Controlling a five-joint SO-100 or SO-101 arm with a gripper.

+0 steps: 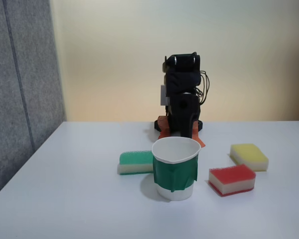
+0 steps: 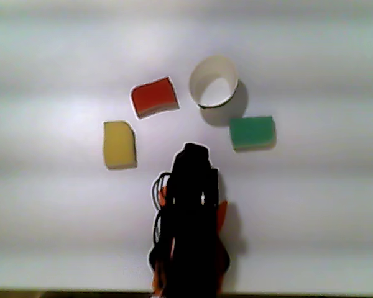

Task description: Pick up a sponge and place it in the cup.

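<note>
1. Green-topped sponge (image 1: 135, 163) just behind and left of the cup (image 1: 175, 172) in the fixed view; yellow-topped sponge (image 1: 249, 156) behind the sponge (image 1: 231, 179); all on a white table (image 1: 79, 199).
2. Cup: white paper, green tape band, bent rim, upright, empty. Sponge: rough red top over cream foam, rectangular.
3. Sponge flat, red side up, right of the cup, apart; long axis roughly left-right.
4. Arm (image 2: 189, 217) folded at the rear; gripper state: cannot tell.

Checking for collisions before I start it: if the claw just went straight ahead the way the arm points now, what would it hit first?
Probably nothing at once. In the other view the folded arm points at the bare gap between the sponge and the cup. The cup looks closest to that line, but the claw itself cannot be made out.
</note>
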